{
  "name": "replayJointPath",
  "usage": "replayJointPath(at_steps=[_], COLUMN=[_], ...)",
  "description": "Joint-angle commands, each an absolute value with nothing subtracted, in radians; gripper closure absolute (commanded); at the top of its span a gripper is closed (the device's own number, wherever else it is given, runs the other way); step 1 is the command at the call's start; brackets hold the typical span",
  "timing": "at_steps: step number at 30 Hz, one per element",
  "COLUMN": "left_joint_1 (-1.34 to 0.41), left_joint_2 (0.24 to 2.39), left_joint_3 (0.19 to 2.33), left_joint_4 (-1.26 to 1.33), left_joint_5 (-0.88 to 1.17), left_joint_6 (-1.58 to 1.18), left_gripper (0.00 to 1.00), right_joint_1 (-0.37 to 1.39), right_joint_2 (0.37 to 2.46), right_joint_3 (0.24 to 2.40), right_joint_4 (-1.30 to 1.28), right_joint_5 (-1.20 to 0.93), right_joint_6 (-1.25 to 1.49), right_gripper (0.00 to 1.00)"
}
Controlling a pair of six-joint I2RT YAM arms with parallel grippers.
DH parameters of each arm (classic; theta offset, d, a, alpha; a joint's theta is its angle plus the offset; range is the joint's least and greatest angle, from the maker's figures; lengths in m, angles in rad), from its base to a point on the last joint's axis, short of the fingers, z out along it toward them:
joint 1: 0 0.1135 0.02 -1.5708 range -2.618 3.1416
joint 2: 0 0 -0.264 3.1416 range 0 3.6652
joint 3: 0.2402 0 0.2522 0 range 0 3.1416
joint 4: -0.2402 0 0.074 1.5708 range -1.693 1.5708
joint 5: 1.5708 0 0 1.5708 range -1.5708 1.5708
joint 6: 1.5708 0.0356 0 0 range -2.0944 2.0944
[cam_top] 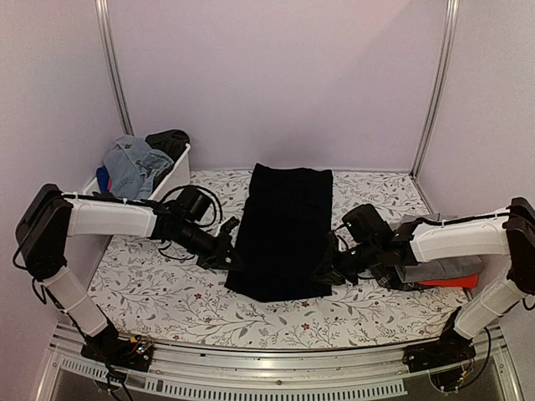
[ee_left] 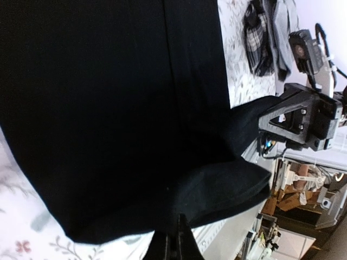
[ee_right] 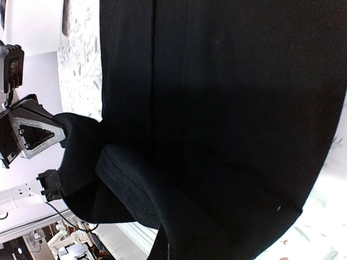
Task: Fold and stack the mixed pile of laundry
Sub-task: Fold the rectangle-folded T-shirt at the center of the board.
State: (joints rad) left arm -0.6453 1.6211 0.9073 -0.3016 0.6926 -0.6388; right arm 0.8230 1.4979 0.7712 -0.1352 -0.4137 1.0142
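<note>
The black garment [cam_top: 284, 225] lies mid-frame in the top view, its long axis running from bottom to top. The left gripper [cam_top: 224, 255] and right gripper [cam_top: 328, 271] flank its lower corners, equally near, each pinched closed on a fold of cloth

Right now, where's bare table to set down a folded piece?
Near strip of table between the black garment and the front edge; far-right corner between garment and wall. Crowded: white tub far left, folded stack under the right arm, jaws of both arms gripping the garment's near corners.
</note>
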Motion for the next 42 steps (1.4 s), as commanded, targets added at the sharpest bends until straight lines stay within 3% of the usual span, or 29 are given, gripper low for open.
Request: replayJointPath(at_steps=[1, 20, 33, 34, 35, 38, 42], left_joint_1=[-0.57, -0.388, -0.349, -0.346, -0.344, -0.337, -0.29], left_joint_2=[1.732, 2.296, 2.401, 2.408, 2.415, 2.413, 2.319], left_joint_3=[1.038, 1.74, 1.851, 1.863, 1.876, 1.915, 1.849], left_joint_4=[-0.315, -0.462, -0.451, -0.448, -0.451, -0.47, -0.43], left_joint_5=[0.698, 0.734, 0.751, 0.753, 0.753, 0.746, 0.727], left_joint_6=[-0.561, -0.481, -0.488, -0.493, -0.495, -0.484, -0.484], left_gripper=[1.0, 1.0, 1.0, 0.99, 0.9, 0.6, 0.4], right_joint_1=[0.71, 0.417, 0.393, 0.389, 0.386, 0.362, 0.341], right_joint_2=[1.556, 2.004, 2.165, 2.174, 2.176, 2.155, 2.058], right_joint_3=[0.843, 1.309, 1.455, 1.463, 1.467, 1.463, 1.477], right_joint_4=[-0.149, -0.157, -0.144, -0.143, -0.143, -0.151, -0.191], right_joint_5=[-0.41, -0.564, -0.607, -0.606, -0.606, -0.599, -0.577], right_joint_6=[0.893, 0.685, 0.692, 0.693, 0.693, 0.703, 0.684], right_gripper=[1.0, 1.0, 1.0, 0.98, 0.94, 0.66, 0.38])
